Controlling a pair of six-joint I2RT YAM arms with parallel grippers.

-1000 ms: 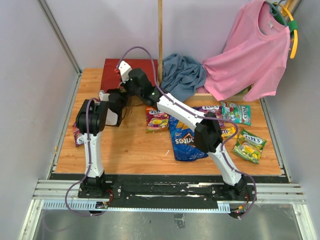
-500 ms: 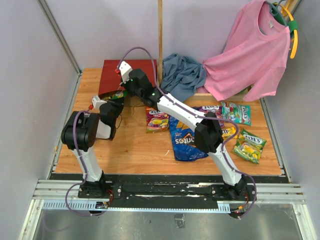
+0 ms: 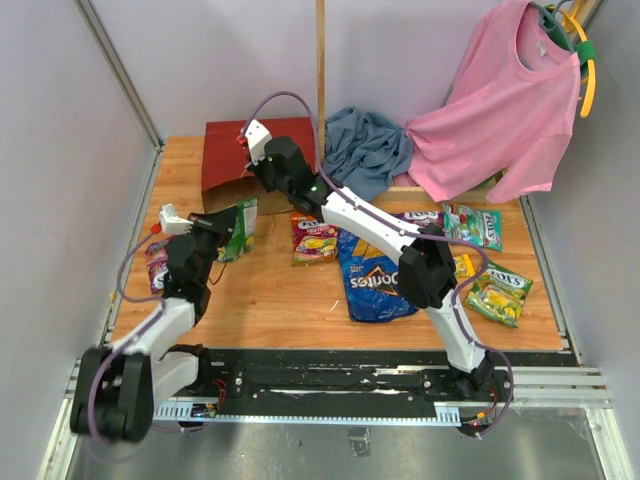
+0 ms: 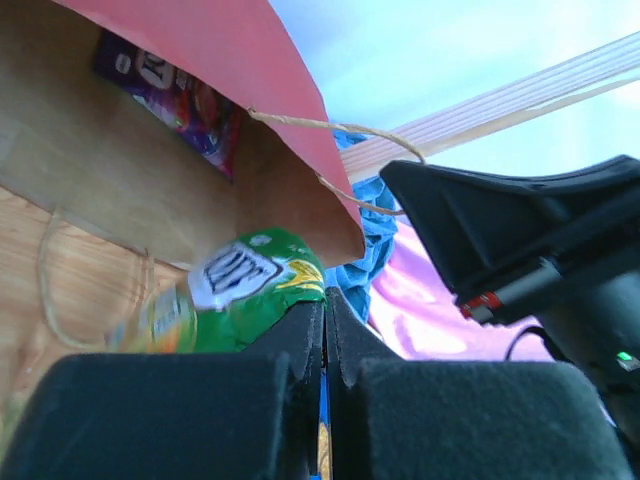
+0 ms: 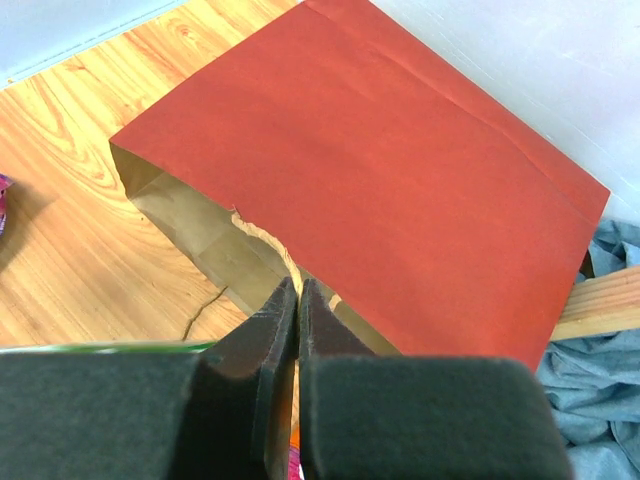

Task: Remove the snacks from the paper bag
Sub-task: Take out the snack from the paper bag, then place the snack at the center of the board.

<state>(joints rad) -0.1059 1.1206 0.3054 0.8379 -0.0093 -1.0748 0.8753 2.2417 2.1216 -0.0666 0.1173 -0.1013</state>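
The dark-red paper bag point(image 3: 238, 150) lies at the back left, its brown mouth facing forward. My right gripper point(image 3: 262, 176) is shut on the bag's cord handle point(image 5: 262, 233) and holds the upper edge up; the red bag point(image 5: 380, 170) fills the right wrist view. My left gripper point(image 3: 224, 226) is shut on a green snack packet point(image 3: 240, 213), held just outside the mouth. In the left wrist view the green packet point(image 4: 240, 290) sits at the shut jaws. A purple packet point(image 4: 170, 85) lies inside the bag point(image 4: 225, 50).
A blue Doritos bag point(image 3: 370, 280), a red-orange packet point(image 3: 314, 238), a green packet point(image 3: 473, 225) and a yellow-green packet point(image 3: 498, 290) lie right of centre. A purple packet point(image 3: 157, 265) lies by the left edge. Blue cloth point(image 3: 365, 150) and a pink shirt point(image 3: 500, 110) are at the back.
My left arm has drawn back toward the near left, pulling the green packet out of the bag's mouth. My right gripper has stayed on the handle, with the bag's mouth lifted a little.
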